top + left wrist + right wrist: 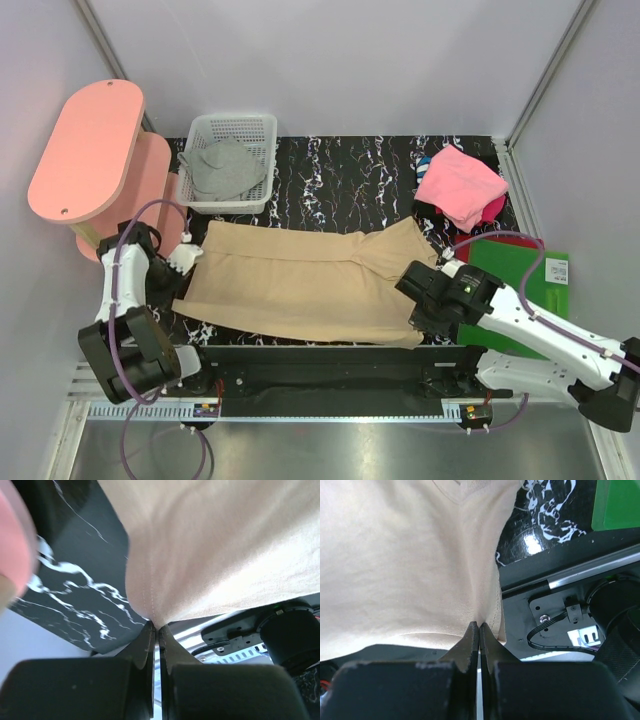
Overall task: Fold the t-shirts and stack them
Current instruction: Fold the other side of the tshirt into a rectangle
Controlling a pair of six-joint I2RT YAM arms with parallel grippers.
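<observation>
The tan t-shirt lies spread across the black marbled table, partly folded. My left gripper is shut on its left edge; in the left wrist view the tan t-shirt is pinched at the fingertips. My right gripper is shut on its right edge; in the right wrist view the tan t-shirt is pinched between the closed jaws. The grey t-shirt lies crumpled in the basket. The pink t-shirt lies folded at the back right.
A white mesh basket stands at the back left. A pink two-tier stool stands left of the table. A stiff green sheet lies at the right, under my right arm. The black rail runs along the near edge.
</observation>
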